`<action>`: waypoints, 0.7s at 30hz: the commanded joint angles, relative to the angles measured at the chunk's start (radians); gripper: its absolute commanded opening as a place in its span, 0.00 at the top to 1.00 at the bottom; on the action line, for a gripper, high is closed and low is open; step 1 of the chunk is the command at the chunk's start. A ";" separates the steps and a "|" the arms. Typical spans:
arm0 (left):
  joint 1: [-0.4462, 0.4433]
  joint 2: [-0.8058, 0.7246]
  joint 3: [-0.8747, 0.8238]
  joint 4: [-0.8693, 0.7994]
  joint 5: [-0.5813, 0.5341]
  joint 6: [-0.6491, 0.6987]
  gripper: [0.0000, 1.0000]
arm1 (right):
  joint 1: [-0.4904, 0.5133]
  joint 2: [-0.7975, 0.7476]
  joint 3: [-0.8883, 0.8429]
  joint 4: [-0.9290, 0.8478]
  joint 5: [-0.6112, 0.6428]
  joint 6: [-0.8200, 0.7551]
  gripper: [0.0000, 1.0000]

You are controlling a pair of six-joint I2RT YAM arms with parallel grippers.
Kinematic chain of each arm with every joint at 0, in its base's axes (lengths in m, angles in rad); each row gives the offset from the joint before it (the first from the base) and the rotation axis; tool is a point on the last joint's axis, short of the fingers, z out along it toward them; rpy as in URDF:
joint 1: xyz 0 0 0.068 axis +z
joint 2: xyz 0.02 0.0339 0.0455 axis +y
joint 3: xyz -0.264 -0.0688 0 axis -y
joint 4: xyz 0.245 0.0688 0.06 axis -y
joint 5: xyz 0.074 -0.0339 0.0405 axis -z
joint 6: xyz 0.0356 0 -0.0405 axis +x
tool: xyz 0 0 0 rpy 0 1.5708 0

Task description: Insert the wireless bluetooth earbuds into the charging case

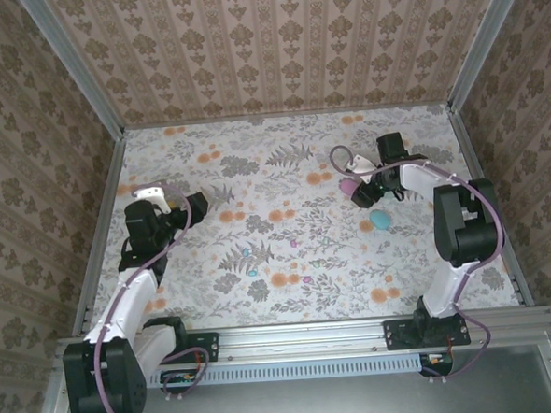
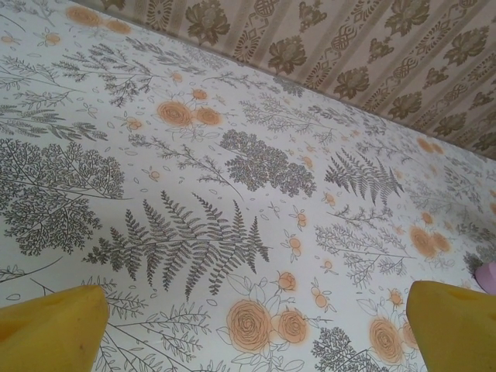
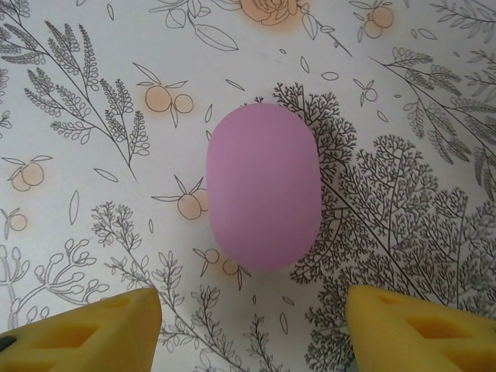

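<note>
From above, my right gripper [image 1: 365,194] hangs beside the pink case [image 1: 349,187], and tiny earbuds [image 1: 252,272] lie loose mid-mat [image 1: 255,170]. On the left wrist, my left gripper [image 2: 252,333] is spread above bare mat. On the right wrist, the fingers [image 3: 85,333] are spread with the pink case just ahead.

A floral tabletop [image 1: 411,133] sits inside patterned walls [image 1: 275,47]. The left gripper [image 1: 199,207] hangs over its left part, well apart from every loose thing. The right gripper [image 1: 362,194] is at the right rear, with a pink case [image 1: 348,187] just at its fingers. A teal case [image 1: 379,221] lies near it, closer to the arm bases. Near the middle lie a teal bud [image 1: 244,252], a second teal bud [image 1: 252,272] and a pink bud [image 1: 294,245], all too small to show detail.
</note>
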 commanded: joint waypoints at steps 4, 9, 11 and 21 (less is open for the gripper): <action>-0.006 -0.023 0.017 -0.045 0.004 0.035 0.00 | 0.011 0.073 0.095 -0.132 0.005 -0.032 0.33; -0.007 -0.069 0.004 -0.077 -0.009 0.048 0.00 | 0.055 0.038 0.005 -0.032 0.070 -0.044 0.33; -0.007 -0.087 -0.019 -0.070 -0.025 0.059 0.00 | 0.060 0.017 -0.052 0.044 0.089 -0.043 0.32; -0.007 -0.004 0.012 -0.038 -0.034 0.044 0.00 | 0.042 0.046 -0.029 0.047 0.125 -0.047 0.30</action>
